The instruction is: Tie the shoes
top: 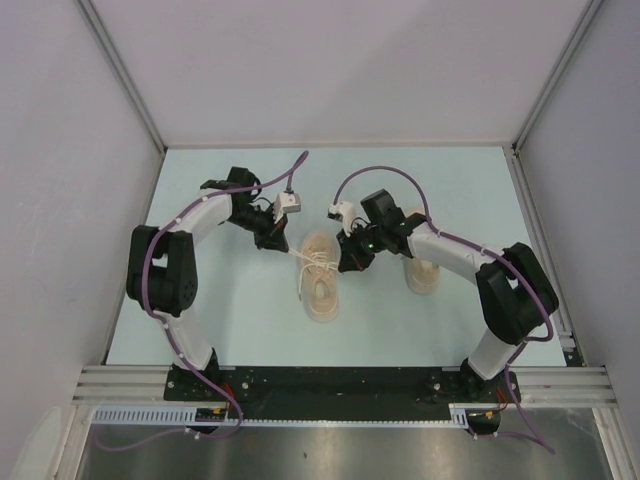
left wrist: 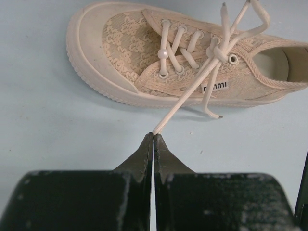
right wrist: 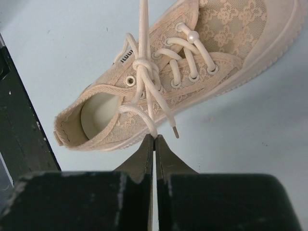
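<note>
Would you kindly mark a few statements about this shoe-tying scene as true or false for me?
1. The left gripper is shut on a lace of the middle shoe. True.
2. The right gripper is open. False: it is shut on a lace strand too.
3. The middle shoe lies sole up. False: it stands on its sole.
4. A second shoe lies by the right arm, partly hidden by it. True.

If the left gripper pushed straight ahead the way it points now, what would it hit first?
Past the off-white lace it pinches, the left gripper would likely meet the side of the beige sneaker; depth is unclear.
</note>
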You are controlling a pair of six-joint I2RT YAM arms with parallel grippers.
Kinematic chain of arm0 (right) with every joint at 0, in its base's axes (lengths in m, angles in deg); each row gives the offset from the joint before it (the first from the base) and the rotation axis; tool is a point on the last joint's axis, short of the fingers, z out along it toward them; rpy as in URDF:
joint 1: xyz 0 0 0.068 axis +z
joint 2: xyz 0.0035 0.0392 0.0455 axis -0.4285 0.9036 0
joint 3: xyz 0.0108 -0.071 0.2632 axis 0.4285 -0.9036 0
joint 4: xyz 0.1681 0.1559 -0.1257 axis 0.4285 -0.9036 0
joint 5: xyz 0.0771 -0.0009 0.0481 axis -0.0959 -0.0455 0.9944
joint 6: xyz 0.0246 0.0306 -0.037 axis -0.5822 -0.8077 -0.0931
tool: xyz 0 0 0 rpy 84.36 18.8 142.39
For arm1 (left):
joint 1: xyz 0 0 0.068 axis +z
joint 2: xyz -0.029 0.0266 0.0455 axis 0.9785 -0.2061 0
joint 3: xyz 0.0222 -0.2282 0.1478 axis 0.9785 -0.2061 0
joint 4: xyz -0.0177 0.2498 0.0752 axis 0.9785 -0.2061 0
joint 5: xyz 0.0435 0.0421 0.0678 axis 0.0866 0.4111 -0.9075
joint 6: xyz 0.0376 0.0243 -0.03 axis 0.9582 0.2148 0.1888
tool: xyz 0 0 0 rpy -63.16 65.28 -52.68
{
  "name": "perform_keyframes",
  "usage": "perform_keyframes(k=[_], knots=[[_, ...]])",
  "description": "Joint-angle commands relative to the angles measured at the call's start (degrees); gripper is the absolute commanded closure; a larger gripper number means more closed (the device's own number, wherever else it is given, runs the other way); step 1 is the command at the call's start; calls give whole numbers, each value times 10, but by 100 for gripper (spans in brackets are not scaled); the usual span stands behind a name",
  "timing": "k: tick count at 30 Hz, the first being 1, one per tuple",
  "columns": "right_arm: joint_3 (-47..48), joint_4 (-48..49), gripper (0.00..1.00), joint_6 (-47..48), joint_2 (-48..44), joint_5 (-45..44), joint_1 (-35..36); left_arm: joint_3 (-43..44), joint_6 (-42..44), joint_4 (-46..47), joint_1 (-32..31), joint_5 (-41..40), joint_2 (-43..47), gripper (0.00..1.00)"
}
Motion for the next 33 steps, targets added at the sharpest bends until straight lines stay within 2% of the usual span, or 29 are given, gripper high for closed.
perform_keyframes(k=[1, 11, 14, 15, 19, 21, 27, 29, 31, 33], knots=[[-14, -51, 100, 22, -33, -10, -13, 16, 23, 33, 8, -47, -6, 100], [-39, -46, 100, 21, -35, -3, -11, 20, 20, 44, 8, -62, -16, 100], [-39, -26, 100, 11, -34, 1, -5, 31, 49, 9, 11, -8, -17, 100], [-39, -18, 100, 9, -35, 1, -4, 33, 54, -16, 11, 38, -16, 94], [-39, -5, 100, -5, -33, 7, 0, 36, 55, -36, 7, 119, -9, 63], [-38, -2, 100, -9, -31, 9, 1, 25, 53, -29, -1, 130, -1, 56], [-39, 5, 100, -15, -29, 18, 0, 21, 30, 5, -21, 124, 7, 51], [-39, -4, 81, -15, -40, 20, -2, 26, 28, 0, -20, 120, 10, 47], [-38, -11, 71, -17, -52, 27, -12, 19, 10, 3, -17, 119, 22, 41], [-39, -19, 65, -18, -76, 34, -27, 2, -22, 45, -14, 117, 59, 34]])
